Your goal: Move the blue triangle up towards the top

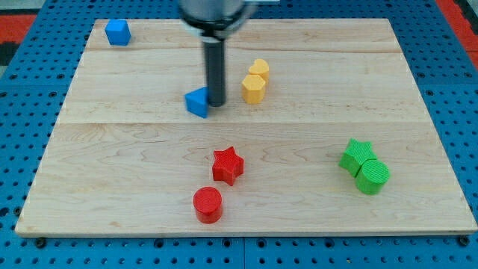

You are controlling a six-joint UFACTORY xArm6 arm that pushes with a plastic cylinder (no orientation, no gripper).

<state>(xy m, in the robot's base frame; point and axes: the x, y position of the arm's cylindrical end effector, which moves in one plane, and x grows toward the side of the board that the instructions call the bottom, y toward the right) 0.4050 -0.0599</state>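
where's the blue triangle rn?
The blue triangle sits just left of centre in the upper half of the board, with my tip right against its right side. The yellow blocks are its nearest neighbours, further right.

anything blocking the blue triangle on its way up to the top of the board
Nothing visible does. My tip sits against the blue triangle on its right side, and the wood straight above it is bare. The blue cube is far to the view's left, the yellow blocks off to the right.
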